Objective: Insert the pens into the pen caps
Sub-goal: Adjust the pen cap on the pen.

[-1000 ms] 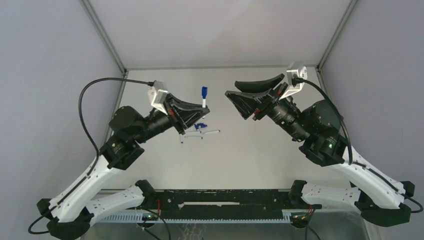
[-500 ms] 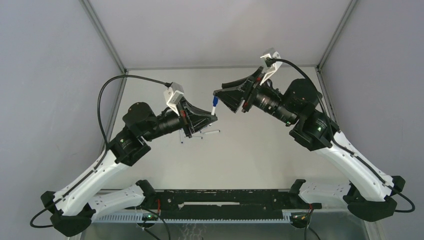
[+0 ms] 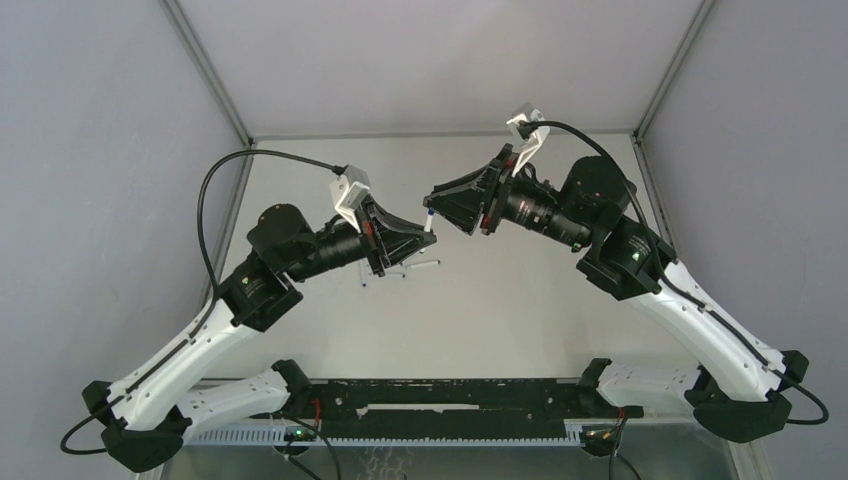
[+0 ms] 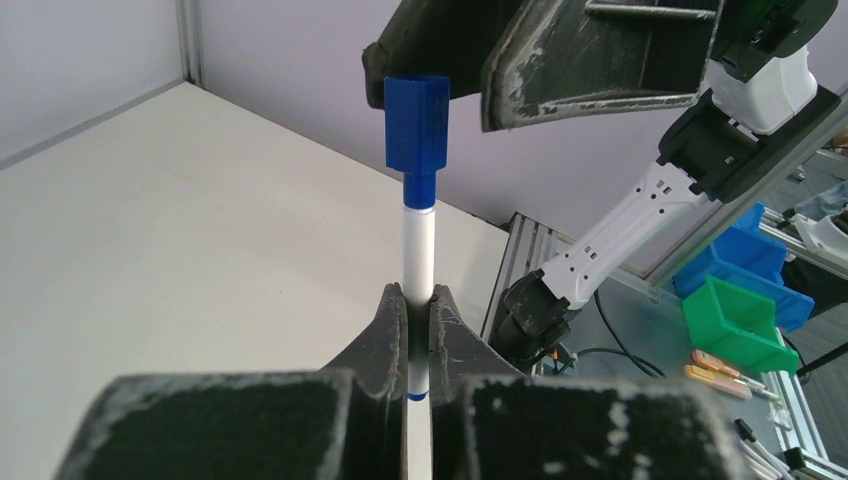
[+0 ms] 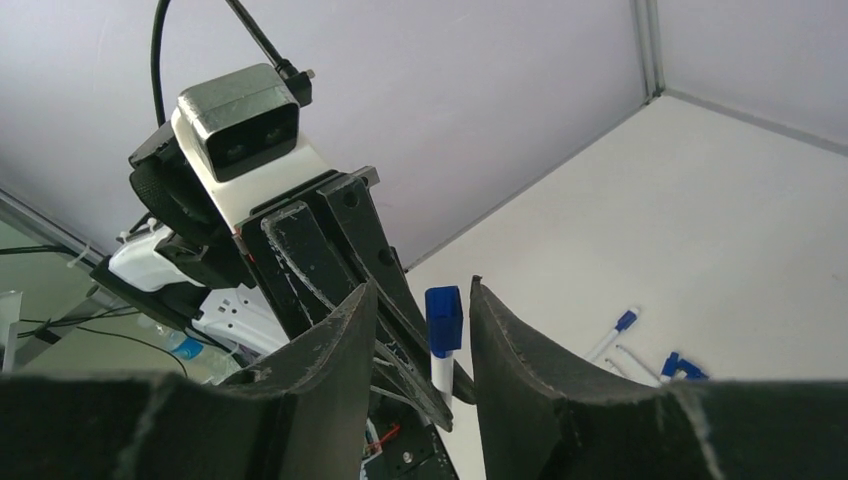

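**Left gripper** [image 4: 419,300] was clamped on the lower barrel of 1 pen [image 4: 418,245]. The pen stood upright, its long axis running straight up out of the jaws. A blue cap [image 4: 417,122] sat on the pen's upper end, seemingly not pushed fully home. **Right gripper** [image 5: 422,292] was the arm nearer the cap. Its 2 fingers [image 5: 330,370] stood apart, 1 on each side of the cap, neither touching it. Seating the cap would probably call for a push along the pen's axis. Other pens [image 5: 618,325] lay on the table [image 5: 740,200].

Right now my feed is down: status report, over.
Left claw shut on pen. Right claw open, fingers flanking the blue cap on its tip. Loose pens on table, out of the way.
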